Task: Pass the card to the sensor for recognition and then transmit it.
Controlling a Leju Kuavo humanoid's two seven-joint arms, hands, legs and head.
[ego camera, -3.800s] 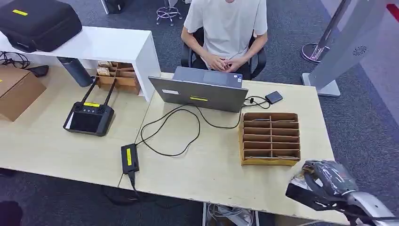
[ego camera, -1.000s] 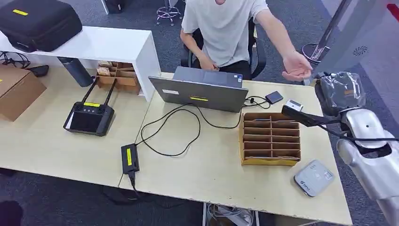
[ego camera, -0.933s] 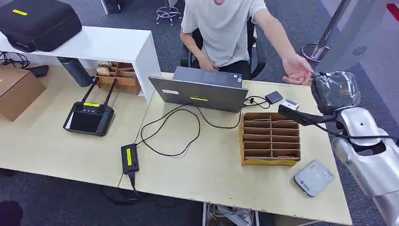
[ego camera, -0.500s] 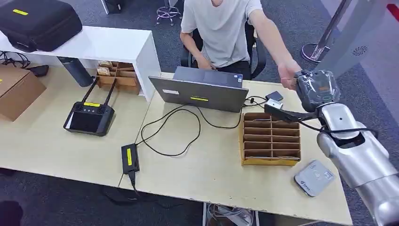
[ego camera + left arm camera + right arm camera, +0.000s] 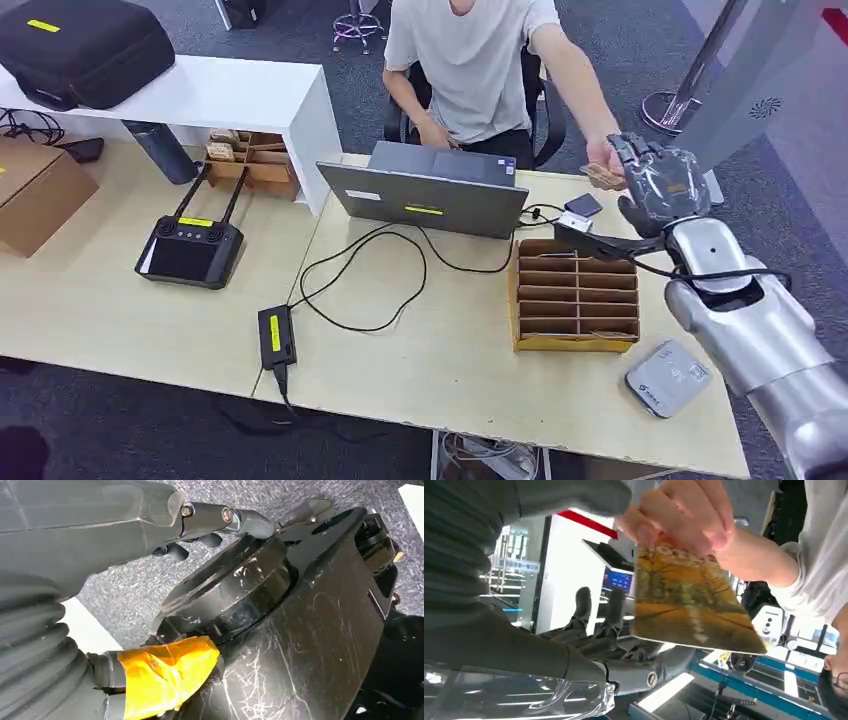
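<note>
Card [image 5: 689,600], yellow-orange printed, was pinched at one end by the person's hand [image 5: 684,515] and sat just past the right hand's fingers [image 5: 596,617]; in the right wrist view the fingers stood extended and apart behind the card, with contact between them and the card impossible to tell. In the head view the card [image 5: 603,176] showed as a small tan patch between the person's hand [image 5: 598,160] and the right hand [image 5: 655,185], raised above the far right edge of the table [image 5: 440,370]. Right hand looked open with nothing gripped, though a light touch on the card couldn't be ruled out. Left hand [image 5: 195,522] hung by the robot's body, fingers loosely extended with nothing in them, orange tape on its thumb [image 5: 167,672]

Sensor [image 5: 668,377], a grey rounded pad, lay near the front right corner of the table, well apart from the card. Cardboard divider box [image 5: 574,293] sat between sensor and laptop [image 5: 430,195], the latter at the far edge in front of the seated person [image 5: 475,60]. Small black device [image 5: 582,205] lay by the far edge just behind the box. Black cable [image 5: 360,270] looped across mid-table to a power brick [image 5: 275,337] at the front edge. Remote controller [image 5: 190,250] lay on the left part of the table
</note>
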